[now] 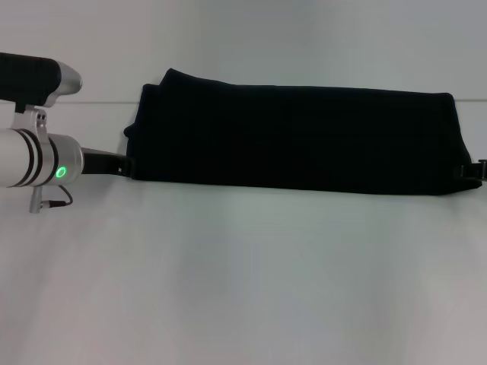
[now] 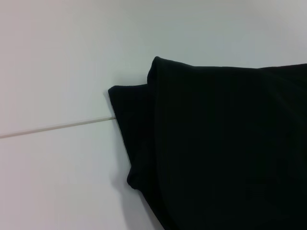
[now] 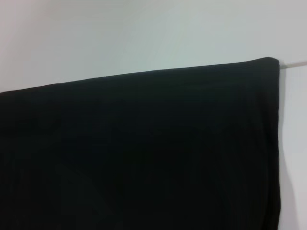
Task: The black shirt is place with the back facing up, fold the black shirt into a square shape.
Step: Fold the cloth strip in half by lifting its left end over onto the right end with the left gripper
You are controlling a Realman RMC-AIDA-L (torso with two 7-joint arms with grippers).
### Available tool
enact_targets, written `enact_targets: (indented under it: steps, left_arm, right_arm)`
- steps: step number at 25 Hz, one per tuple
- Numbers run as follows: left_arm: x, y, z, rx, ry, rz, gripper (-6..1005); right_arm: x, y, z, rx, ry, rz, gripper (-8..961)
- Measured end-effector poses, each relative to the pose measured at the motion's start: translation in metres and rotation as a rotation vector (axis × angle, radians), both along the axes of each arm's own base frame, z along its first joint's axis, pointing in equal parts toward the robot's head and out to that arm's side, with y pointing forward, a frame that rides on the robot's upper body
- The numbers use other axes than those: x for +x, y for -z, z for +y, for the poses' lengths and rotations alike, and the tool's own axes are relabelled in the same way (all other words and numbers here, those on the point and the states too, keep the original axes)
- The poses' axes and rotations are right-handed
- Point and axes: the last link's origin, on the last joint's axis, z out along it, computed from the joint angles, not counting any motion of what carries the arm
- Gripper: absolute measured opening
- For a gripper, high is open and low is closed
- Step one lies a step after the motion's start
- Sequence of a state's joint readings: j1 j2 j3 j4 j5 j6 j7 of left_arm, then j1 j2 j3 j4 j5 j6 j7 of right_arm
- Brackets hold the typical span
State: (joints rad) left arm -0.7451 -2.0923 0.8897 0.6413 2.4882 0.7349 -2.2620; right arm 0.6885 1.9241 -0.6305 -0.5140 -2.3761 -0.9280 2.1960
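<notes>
The black shirt (image 1: 297, 137) lies on the white table as a long folded band that runs from left to right. Its left end shows layered folds and a rounded corner in the left wrist view (image 2: 225, 148). Its right end has a straight edge in the right wrist view (image 3: 144, 153). My left gripper (image 1: 125, 163) is at the near left corner of the band, dark against the dark cloth. At the near right corner, my right gripper (image 1: 473, 172) just shows at the picture's edge. The left one holds the cloth; the right one is still closing and does not hold it yet.
The white table (image 1: 243, 289) stretches wide in front of the shirt. A thin seam line (image 1: 106, 103) crosses the table behind the shirt's left end. My left arm's silver link with a green light (image 1: 61, 172) hangs over the left side.
</notes>
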Motion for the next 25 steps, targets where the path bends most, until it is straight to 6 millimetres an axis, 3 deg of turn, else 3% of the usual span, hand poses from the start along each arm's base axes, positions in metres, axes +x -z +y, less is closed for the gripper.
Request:
enact_targets:
  steps: [10, 21, 25]
  left_arm:
    - [-0.001, -0.001, -0.001, 0.003, -0.006, -0.004, 55]
    - [-0.001, -0.009, -0.011, -0.044, -0.013, -0.037, 72]
    - [0.000, -0.015, -0.019, -0.086, -0.012, -0.055, 78]
  right_arm:
    - [0.003, -0.010, 0.002, 0.014, 0.000, -0.016, 151]
    - [0.012, -0.018, -0.006, 0.004, 0.017, -0.014, 15]
    - [0.013, -0.022, -0.009, -0.004, 0.012, -0.014, 35]
